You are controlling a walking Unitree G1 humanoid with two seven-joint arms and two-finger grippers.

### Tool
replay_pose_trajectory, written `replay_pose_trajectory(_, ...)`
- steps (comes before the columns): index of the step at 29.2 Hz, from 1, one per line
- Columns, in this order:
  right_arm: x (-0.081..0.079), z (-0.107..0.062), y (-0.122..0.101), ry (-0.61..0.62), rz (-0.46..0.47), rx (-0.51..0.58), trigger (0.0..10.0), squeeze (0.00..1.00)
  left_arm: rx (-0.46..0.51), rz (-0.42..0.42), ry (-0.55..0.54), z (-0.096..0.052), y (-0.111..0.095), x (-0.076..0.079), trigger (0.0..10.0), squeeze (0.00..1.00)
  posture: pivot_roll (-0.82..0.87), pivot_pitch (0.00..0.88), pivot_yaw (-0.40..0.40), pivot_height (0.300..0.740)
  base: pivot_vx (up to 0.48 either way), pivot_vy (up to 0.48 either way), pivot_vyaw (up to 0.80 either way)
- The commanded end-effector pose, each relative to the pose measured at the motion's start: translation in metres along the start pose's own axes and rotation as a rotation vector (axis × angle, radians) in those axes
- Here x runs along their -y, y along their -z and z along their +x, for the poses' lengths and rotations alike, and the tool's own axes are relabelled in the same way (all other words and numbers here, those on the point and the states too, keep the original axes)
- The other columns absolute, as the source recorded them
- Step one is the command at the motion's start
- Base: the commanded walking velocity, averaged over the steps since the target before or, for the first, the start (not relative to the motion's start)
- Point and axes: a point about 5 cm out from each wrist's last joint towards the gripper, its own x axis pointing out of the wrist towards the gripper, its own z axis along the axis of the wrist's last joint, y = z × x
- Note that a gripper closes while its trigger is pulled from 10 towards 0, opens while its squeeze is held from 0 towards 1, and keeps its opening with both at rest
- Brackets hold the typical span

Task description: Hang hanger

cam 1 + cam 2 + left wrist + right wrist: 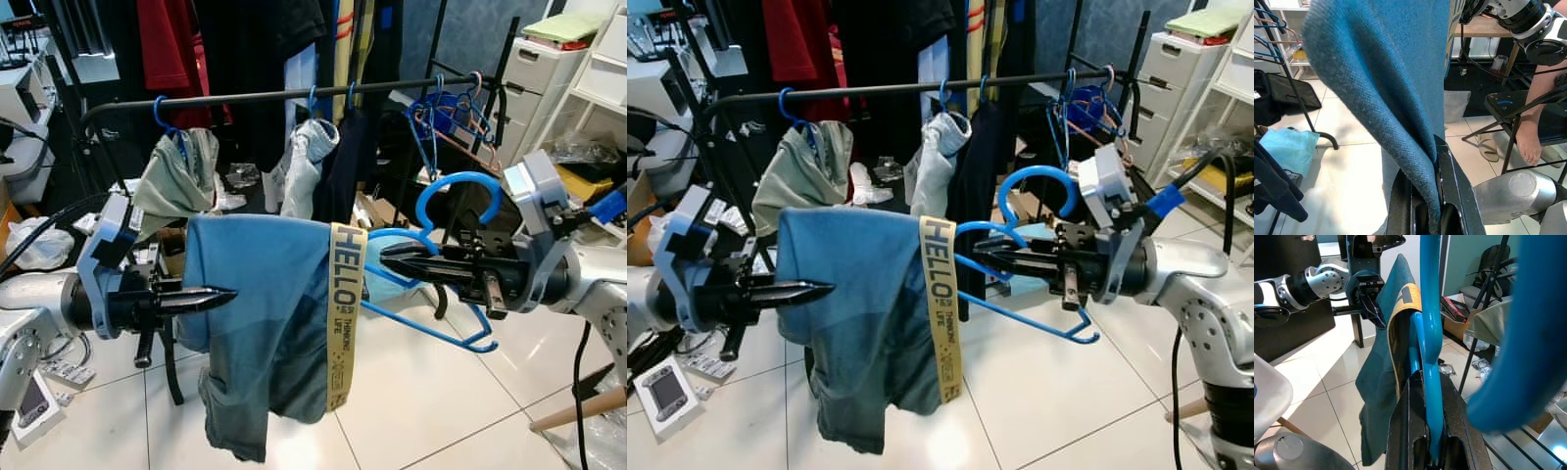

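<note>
Holding blue hanger (443,257) in right gripper (392,260), fingers clamped on it, below and in front of rail (265,96). Left gripper (223,294) pinching shorts (265,313) draped on hanger. Hook not yet on rail, so lifting and hooking still left.

Open stretch of black rail (250,95) at twelve o'clock, between grey garment (176,176) on blue hook at eleven and pale garment (309,157) at one. Further toward two o'clock, crowded with dark clothing (343,166) and cluster of empty hangers (446,117). Beneath the rail, rack's black upright (171,362) at seven and white drawers (539,78) at two.
</note>
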Motion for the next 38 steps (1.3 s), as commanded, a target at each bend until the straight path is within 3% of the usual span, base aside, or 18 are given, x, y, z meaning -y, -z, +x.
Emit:
replay_pose_trajectory(1,-0.003,0.003,-0.007,-0.018,-0.024,0.019,0.0,0.00,0.004,-0.014,0.008,0.002,0.004,0.002,0.0,0.00,-0.09,0.000,0.011,0.740,0.000,0.000,0.00)
replay_pose_trajectory(7,0.001,-0.001,-0.004,0.013,-0.024,-0.008,0.0,0.00,-0.006,0.009,-0.065,-0.005,0.003,-0.004,0.0,0.00,-0.09,0.000,0.007,0.740,0.000,0.000,0.00)
replay_pose_trajectory(8,0.004,-0.004,0.002,0.043,-0.017,-0.054,0.0,0.00,-0.005,0.033,-0.139,-0.013,0.000,-0.012,0.0,0.00,-0.09,0.000,0.007,0.740,0.000,0.000,0.00)
replay_pose_trajectory(9,0.004,-0.004,0.002,0.043,-0.017,-0.054,0.0,0.00,-0.005,0.033,-0.139,-0.013,0.000,-0.012,0.0,0.00,-0.09,0.000,0.007,0.740,0.000,0.000,0.00)
replay_pose_trajectory(10,0.007,-0.010,0.014,0.075,0.002,-0.124,0.0,0.00,0.006,0.063,-0.264,-0.024,-0.003,-0.026,0.0,0.00,-0.09,0.000,0.006,0.740,0.000,0.000,0.00)
replay_pose_trajectory(13,0.007,-0.010,0.014,0.075,0.002,-0.124,0.0,0.00,0.006,0.063,-0.264,-0.024,-0.003,-0.026,0.0,0.00,-0.09,0.000,0.006,0.740,0.000,0.000,0.00)
replay_pose_trajectory(14,0.009,-0.018,0.032,0.114,0.036,-0.224,0.0,0.00,0.029,0.090,-0.428,-0.042,-0.006,-0.041,0.0,0.00,-0.08,0.000,0.006,0.740,0.000,0.000,0.00)
replay_pose_trajectory(15,0.009,-0.018,0.032,0.114,0.036,-0.224,0.0,0.00,0.029,0.090,-0.428,-0.042,-0.006,-0.041,0.0,0.00,-0.08,0.000,0.006,0.740,0.000,0.000,0.00)
replay_pose_trajectory(16,0.009,-0.025,0.049,0.140,0.071,-0.310,0.0,0.00,0.060,0.094,-0.561,-0.055,-0.008,-0.051,0.0,0.00,-0.08,0.000,0.005,0.740,0.000,0.000,0.00)
replay_pose_trajectory(20,0.009,-0.025,0.049,0.140,0.071,-0.310,0.0,0.00,0.060,0.094,-0.561,-0.055,-0.008,-0.051,0.0,0.00,-0.08,0.000,0.005,0.740,0.000,0.000,0.00)
replay_pose_trajectory(21,0.008,-0.030,0.064,0.158,0.105,-0.373,0.0,0.00,0.086,0.085,-0.644,-0.062,-0.005,-0.056,0.0,0.00,-0.08,0.000,0.004,0.740,0.000,0.000,0.00)
replay_pose_trajectory(22,0.008,-0.030,0.064,0.158,0.105,-0.373,0.0,0.00,0.086,0.085,-0.644,-0.062,-0.005,-0.056,0.0,0.00,-0.08,0.000,0.004,0.740,0.000,0.000,0.00)
replay_pose_trajectory(24,0.006,-0.039,0.097,0.205,0.173,-0.506,0.0,0.00,0.150,0.034,-0.749,-0.066,0.007,-0.059,0.0,0.00,-0.08,0.000,0.003,0.740,0.000,0.000,0.00)
replay_pose_trajectory(32,0.005,-0.045,0.119,0.247,0.219,-0.567,0.0,0.00,0.204,-0.015,-0.783,-0.064,0.014,-0.059,0.0,0.00,-0.08,0.000,0.003,0.740,0.000,0.000,0.00)
replay_pose_trajectory(33,0.009,-0.048,0.136,0.333,0.231,-0.589,10.0,0.00,0.170,-0.039,-0.810,-0.059,0.025,-0.059,0.0,0.00,-0.08,0.000,0.004,0.740,0.000,0.000,0.00)
replay_pose_trajectory(35,0.009,-0.048,0.136,0.333,0.231,-0.589,10.0,0.00,0.170,-0.039,-0.810,-0.059,0.025,-0.059,0.0,0.00,-0.08,0.000,0.004,0.740,0.000,0.000,0.00)
replay_pose_trajectory(36,0.015,-0.050,0.155,0.447,0.247,-0.590,10.0,0.00,0.097,-0.076,-0.856,-0.054,0.042,-0.061,0.0,0.00,-0.08,0.000,0.004,0.740,0.000,0.000,0.00)
replay_pose_trajectory(38,0.015,-0.050,0.155,0.447,0.247,-0.590,10.0,0.00,0.097,-0.076,-0.856,-0.054,0.042,-0.061,0.0,0.00,-0.08,0.000,0.004,0.740,0.000,0.000,0.00)
